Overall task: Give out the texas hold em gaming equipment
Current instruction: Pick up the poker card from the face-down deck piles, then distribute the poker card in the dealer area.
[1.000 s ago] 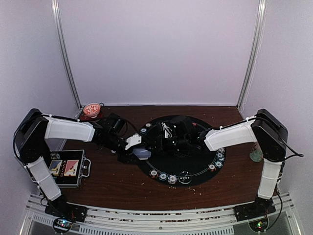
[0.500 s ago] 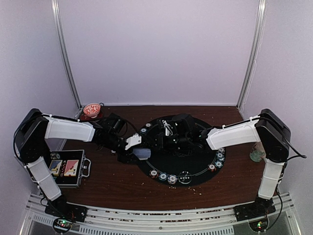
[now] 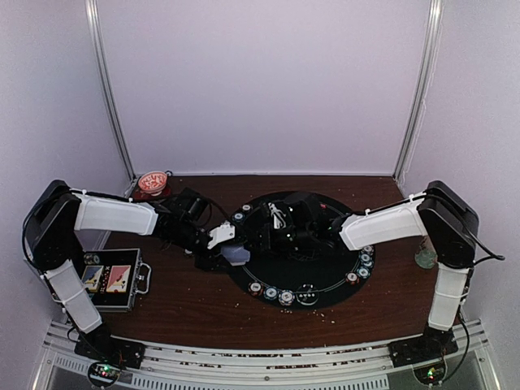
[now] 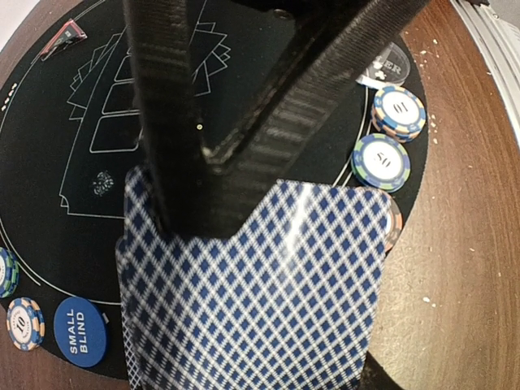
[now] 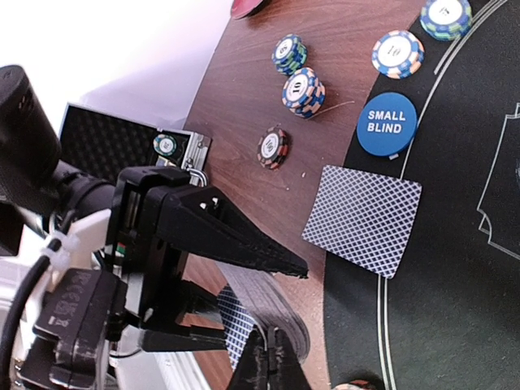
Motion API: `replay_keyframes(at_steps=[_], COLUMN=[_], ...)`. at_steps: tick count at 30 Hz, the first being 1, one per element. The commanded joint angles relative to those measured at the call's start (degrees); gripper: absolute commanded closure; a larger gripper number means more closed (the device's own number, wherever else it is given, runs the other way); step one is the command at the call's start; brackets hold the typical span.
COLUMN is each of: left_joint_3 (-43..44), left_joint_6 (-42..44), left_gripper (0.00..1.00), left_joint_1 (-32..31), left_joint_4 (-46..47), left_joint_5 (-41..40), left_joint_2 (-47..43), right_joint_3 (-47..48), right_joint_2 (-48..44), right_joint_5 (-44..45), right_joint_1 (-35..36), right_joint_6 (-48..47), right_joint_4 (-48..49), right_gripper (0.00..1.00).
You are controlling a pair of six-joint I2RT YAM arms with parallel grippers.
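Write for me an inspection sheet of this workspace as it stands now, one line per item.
Surface: brown wooden table with a round black mat; pale crumbs near the front.
Job's things: deck of cards, gripped; one card face down at the mat's edge; Small Blind button; chip stacks on and beside the mat's rim.
Clutter: red bowl back left; open black case on the left.
End effectors: left end effector shut on the deck; right end effector shut beside the deck, a pinched card not discernible.
Cables: black cable at the left wrist.
Surroundings: white walls; metal rail in front.
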Motion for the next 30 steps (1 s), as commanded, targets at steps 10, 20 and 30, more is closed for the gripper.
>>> replay_keyframes(at_steps=[10, 20, 30], left_joint_3=[1.5, 1.7, 1.9], left_joint_6=[0.1, -0.3, -0.6], left_gripper=[0.52, 0.52, 0.52], left_joint_1=[0.2, 0.1, 0.2], left_joint_4=[1.4, 1.4, 1.3], left_joint_5=[0.0, -0.9, -0.6], left_joint_2=[0.9, 1.1, 0.9], right_joint_3=[-8.6, -22.2, -51.0], right_joint_2=[-8.5, -19.5, -44.2], right_joint_5=[3.5, 9.7, 35.6], right_joint_1=[-1.5, -3.4, -1.4], right_joint_6=[1.1, 4.8, 17.5], right_joint_4=[3.7, 9.1, 17.6], right_gripper=[1.00, 1.00, 1.00])
